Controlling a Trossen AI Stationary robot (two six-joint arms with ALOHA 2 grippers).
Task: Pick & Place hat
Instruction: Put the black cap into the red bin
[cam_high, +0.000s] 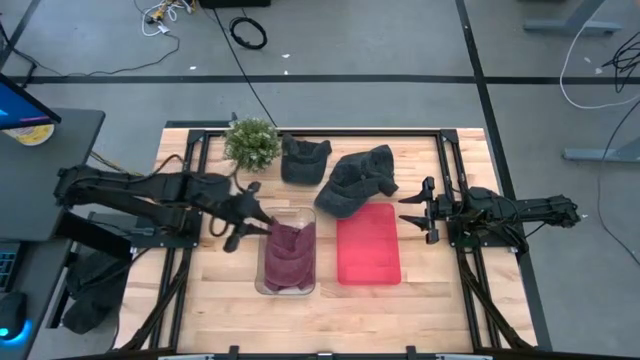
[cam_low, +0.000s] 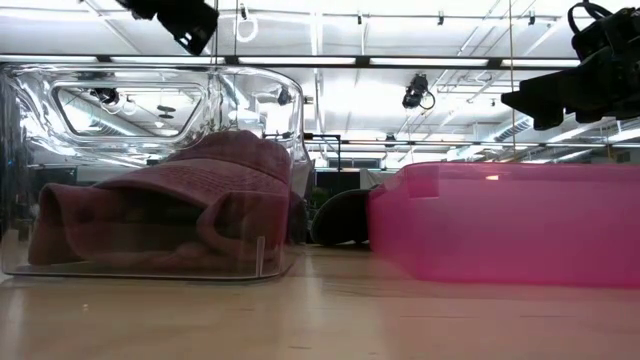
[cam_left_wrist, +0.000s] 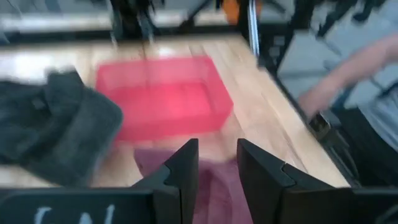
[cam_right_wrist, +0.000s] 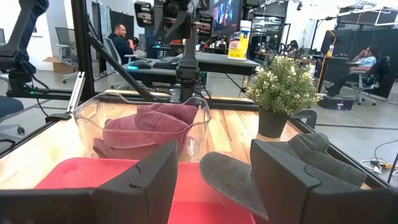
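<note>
A maroon hat lies inside a clear plastic bin, resting on the bin's floor, as the low view shows. My left gripper is open and empty, above the bin's far left corner; its wrist view looks down past the fingers at the maroon hat. My right gripper is open and empty, raised beside the right edge of a red bin. A dark grey hat lies on the table, overlapping the red bin's far edge. A second dark hat lies behind the clear bin.
A small potted plant stands at the table's far left. The black frame rails run along the table's sides. A person's arm shows beyond the table edge in the left wrist view.
</note>
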